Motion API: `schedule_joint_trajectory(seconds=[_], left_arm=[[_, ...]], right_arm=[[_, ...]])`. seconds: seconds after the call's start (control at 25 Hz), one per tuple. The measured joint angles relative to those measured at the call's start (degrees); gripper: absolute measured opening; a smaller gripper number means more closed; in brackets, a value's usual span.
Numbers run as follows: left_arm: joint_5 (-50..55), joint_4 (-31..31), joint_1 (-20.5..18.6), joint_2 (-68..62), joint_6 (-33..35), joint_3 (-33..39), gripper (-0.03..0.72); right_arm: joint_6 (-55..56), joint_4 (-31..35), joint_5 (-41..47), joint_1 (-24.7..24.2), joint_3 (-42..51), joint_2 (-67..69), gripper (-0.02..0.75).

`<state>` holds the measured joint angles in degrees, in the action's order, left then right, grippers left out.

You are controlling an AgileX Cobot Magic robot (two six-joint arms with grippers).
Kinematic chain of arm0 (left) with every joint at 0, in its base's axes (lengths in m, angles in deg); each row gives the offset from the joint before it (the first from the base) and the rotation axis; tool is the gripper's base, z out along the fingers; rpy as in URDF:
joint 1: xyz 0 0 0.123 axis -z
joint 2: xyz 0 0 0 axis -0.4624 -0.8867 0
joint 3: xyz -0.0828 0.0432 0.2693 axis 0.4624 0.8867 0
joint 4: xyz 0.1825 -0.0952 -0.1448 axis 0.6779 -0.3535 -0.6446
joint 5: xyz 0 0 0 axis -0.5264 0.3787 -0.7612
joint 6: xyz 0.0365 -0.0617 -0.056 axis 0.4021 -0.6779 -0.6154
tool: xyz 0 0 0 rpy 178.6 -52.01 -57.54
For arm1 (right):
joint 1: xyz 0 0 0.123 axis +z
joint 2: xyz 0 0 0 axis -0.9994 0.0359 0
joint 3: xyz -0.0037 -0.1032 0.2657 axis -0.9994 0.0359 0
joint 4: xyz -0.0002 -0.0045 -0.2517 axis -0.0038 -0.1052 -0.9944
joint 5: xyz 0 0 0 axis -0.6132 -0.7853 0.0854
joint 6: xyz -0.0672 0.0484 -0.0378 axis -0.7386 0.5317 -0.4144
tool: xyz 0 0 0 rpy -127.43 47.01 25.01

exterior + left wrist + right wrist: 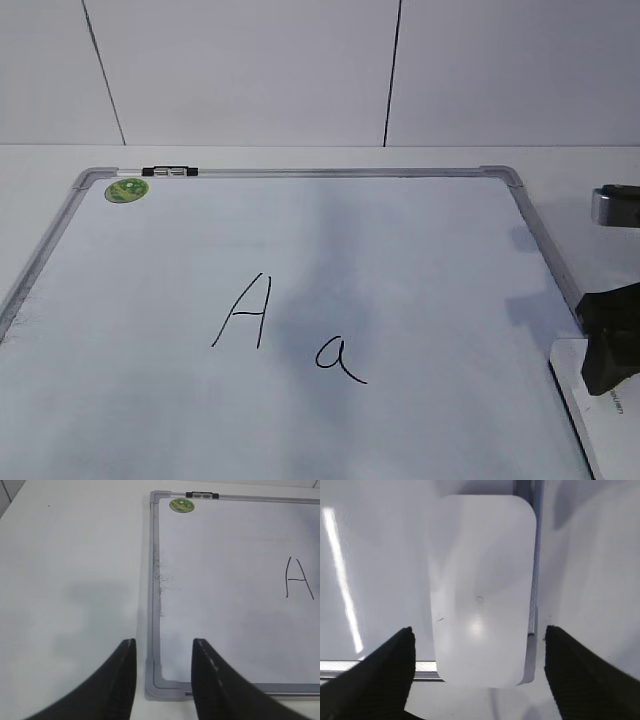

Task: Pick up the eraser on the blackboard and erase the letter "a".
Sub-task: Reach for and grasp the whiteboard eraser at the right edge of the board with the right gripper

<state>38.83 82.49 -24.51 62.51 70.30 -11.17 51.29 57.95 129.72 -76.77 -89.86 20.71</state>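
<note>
Hovering my right end effector (pixel 479 680) spread wide above the eraser (pixel 482 590), I hold nothing yet. The eraser lies flat at the blackboard's (pixel 400 260) right near corner, overlapping its grey frame. To grasp well, I should stay centred over it, drop straight down so both fingers clear its long sides, then close evenly. The letter "a" (pixel 340 360) sits left of the eraser, mid-board, beside the capital "A" (pixel 243 312). My left end effector (pixel 162 672) idles parted at the blackboard's opposite near corner, over the counter (pixel 70 580).

The left gripper (pixel 162 680) has two matt black, tapering fingers; the right gripper (pixel 479 675) shows matt black wedge-shaped fingers and a silver-grey housing
</note>
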Motion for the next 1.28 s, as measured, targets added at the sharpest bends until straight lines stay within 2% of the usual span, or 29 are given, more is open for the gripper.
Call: schedule_joint_trajectory(seconds=[0.68, 1.04, 1.28], left_arm=[[0.0, -0.7, 0.0, 0.0, 0.0, 0.0, 0.289], [0.0, -0.7, 0.0, 0.0, 0.0, 0.0, 0.290], [0.0, -1.3, 0.0, 0.0, 0.0, 0.0, 0.295]], right_arm=[[0.7, -0.2, -0.7, 0.0, 0.1, 2.5, 0.640], [0.7, 0.2, -5.7, 0.0, 5.5, 2.9, 0.636], [0.7, 0.6, -7.8, 0.0, 5.7, 2.9, 0.634]])
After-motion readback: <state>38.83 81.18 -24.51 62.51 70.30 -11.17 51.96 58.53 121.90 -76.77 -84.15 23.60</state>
